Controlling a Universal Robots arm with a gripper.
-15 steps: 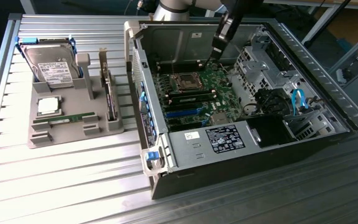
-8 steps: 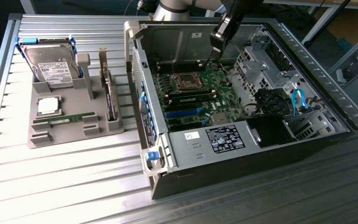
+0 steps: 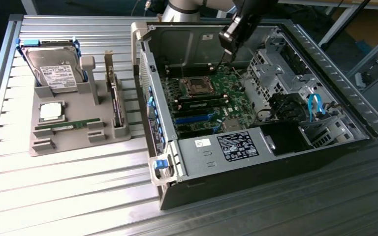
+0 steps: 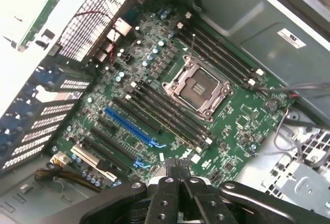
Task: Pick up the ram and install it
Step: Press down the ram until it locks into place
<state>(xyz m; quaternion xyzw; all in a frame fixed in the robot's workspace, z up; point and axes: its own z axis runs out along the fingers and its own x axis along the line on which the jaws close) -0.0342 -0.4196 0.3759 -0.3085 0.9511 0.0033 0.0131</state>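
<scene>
The gripper (image 3: 226, 55) hangs inside the open computer case (image 3: 175, 39) with fingers together, holding nothing; the ram (image 3: 67, 126) lies well apart on the grey tray (image 3: 77, 142).

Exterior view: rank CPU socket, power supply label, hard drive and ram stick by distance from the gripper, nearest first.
From the gripper, shut, above the open case's far end:
1. CPU socket, on the motherboard just below it.
2. Power supply label, at the case's near end.
3. Hard drive, on the grey holder at the exterior view's left.
4. Ram, at the holder's near edge, not clearly farther than the hard drive.
</scene>
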